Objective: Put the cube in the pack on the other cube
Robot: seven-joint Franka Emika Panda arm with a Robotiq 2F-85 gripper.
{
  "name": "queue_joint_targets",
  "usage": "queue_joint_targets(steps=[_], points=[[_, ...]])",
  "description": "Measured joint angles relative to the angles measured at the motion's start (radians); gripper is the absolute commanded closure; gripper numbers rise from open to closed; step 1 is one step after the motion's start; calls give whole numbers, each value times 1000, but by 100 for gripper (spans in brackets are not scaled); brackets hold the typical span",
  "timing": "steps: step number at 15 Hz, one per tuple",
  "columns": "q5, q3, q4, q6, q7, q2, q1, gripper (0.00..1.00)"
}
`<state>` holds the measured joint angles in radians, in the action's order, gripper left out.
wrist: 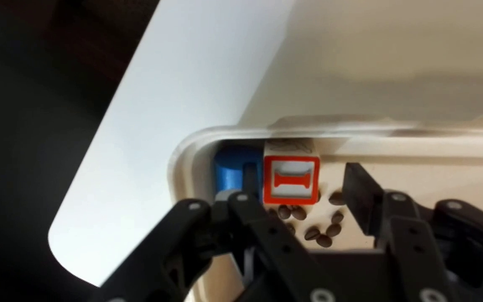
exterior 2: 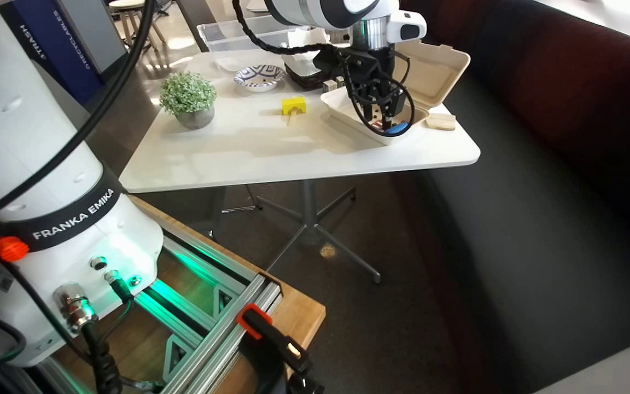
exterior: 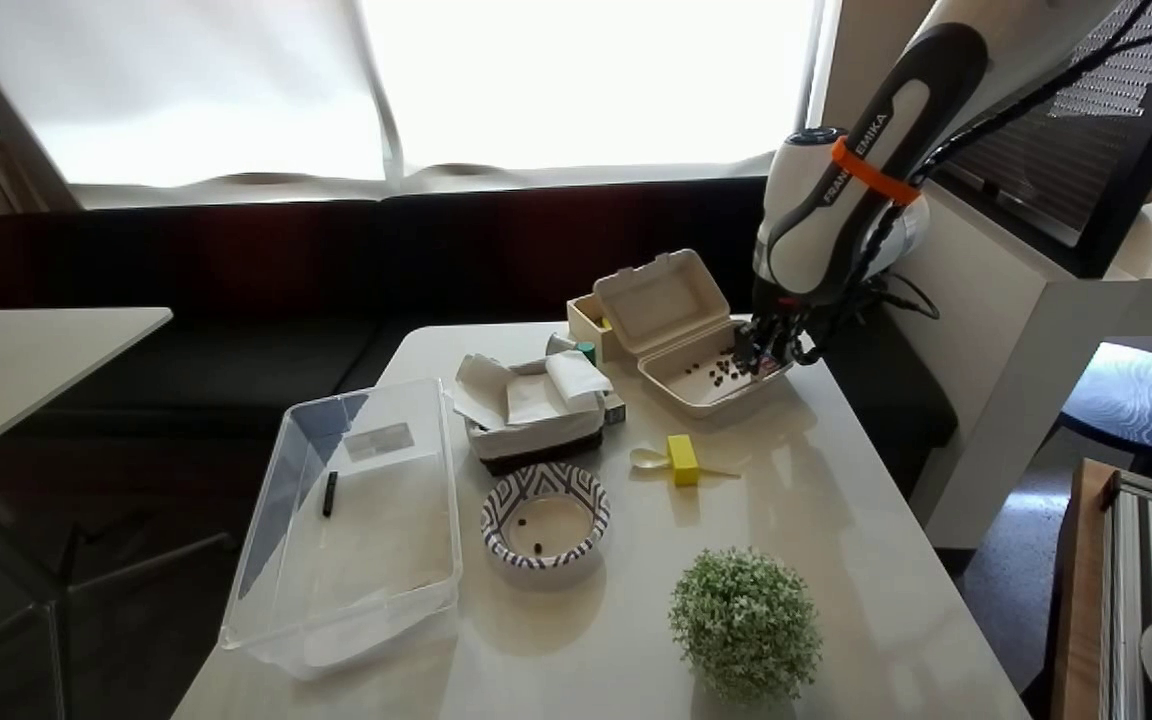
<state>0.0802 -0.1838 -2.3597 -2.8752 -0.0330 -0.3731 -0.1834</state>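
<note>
Black fingers [wrist: 363, 201] of the gripper [wrist: 301, 184] stand parted, gripping nothing, either side of the red-framed cube [wrist: 292, 180] in the beige pack [exterior: 664, 300], by the worktop's [exterior 2: 211, 153] corner nearest the bench [exterior 2: 512, 230]. Closing could snag the adjacent blue item [wrist: 229, 178]; well in from the edges, the yellow block [exterior: 683, 461], apparently over a spoon [exterior: 648, 459], may rock. Markings: red I or H (cube), FRANKA EMIKA (arm [exterior: 896, 125]), TRASH, RECYCLABLES (distant bins [exterior 2: 55, 49]).

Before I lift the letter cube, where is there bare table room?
On the tabletop between the patterned bowl and potted plant, and between plant and yellow block. Crowded: inside the clamshell box where a blue object and coffee beans border the letter cube.
</note>
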Motion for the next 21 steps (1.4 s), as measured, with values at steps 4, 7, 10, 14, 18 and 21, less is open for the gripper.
queue_joint_targets(steps=[4, 7, 10, 14, 18, 21], points=[[-18, 8, 0, -29, 22, -16, -9, 52], [-28, 20, 0, -44, 35, -24, -21, 65], [-30, 25, 1, -46, 41, -33, -27, 87], [-30, 23, 2, -47, 41, -32, -24, 90], [-26, 3, -13, -44, 41, 5, -1, 90], [-28, 10, -49, -33, 41, 75, 7, 90]])
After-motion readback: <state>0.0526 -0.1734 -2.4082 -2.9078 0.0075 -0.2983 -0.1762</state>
